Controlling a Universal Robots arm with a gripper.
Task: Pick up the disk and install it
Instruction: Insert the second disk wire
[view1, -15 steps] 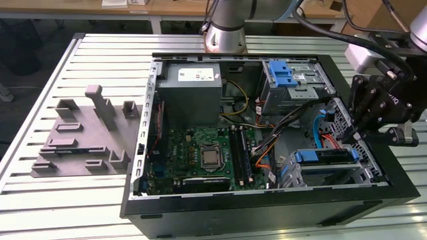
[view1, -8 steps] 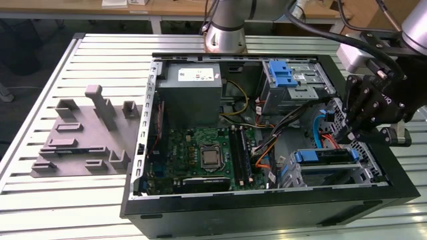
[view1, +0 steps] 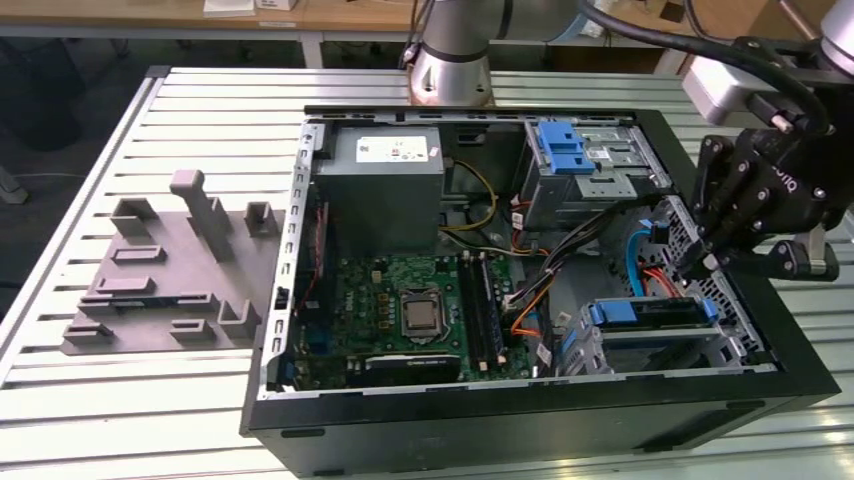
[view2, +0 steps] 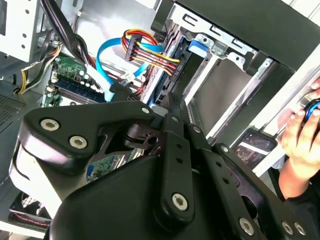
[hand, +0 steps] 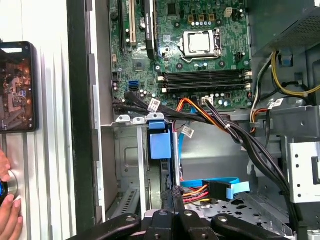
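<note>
**A:** Where did we log the disk (view1: 650, 313)?

**B:** Lower right of the exterior frame. It stood on edge in the drive cage (view1: 750, 338), at the near right corner of the open computer case (view1: 534, 425). We saw its blue carrier edge facing up, well right of the motherboard (view1: 400, 305).

**A:** And the gripper (view1: 691, 268)?

**B:** At the right of that frame, pointing down. Its tip sat just above the disk's blue edge, toward that edge's right end. In the first wrist view, the gripper (hand: 172, 200) lined up with the disk's blue tab (hand: 160, 142) straight ahead of it, over the same slot.

**A:** Open, closed, or holding?

**B:** We could not tell. The linkage hid the tip in both wrist views. In the exterior view it merged with the dark cage behind.

**A:** So what was the relation that mattered?

**B:** The disk lay directly below the gripper and a touch left in the exterior frame. Its visible long edge ran left to right across the frame, along the cage. We judged the gap very small, possibly contact, but we could not confirm touch.

**A:** How far along was the task?

**B:** We judged the disk to be at least partly in its bay. The frames did not show whether it was fully seated.

**A:** Anything else in the frame?

**B:** A person's hand (hand: 9, 215) rested on the table outside the case wall, beside a phone (hand: 17, 85). Both were well apart from the cage.
</note>
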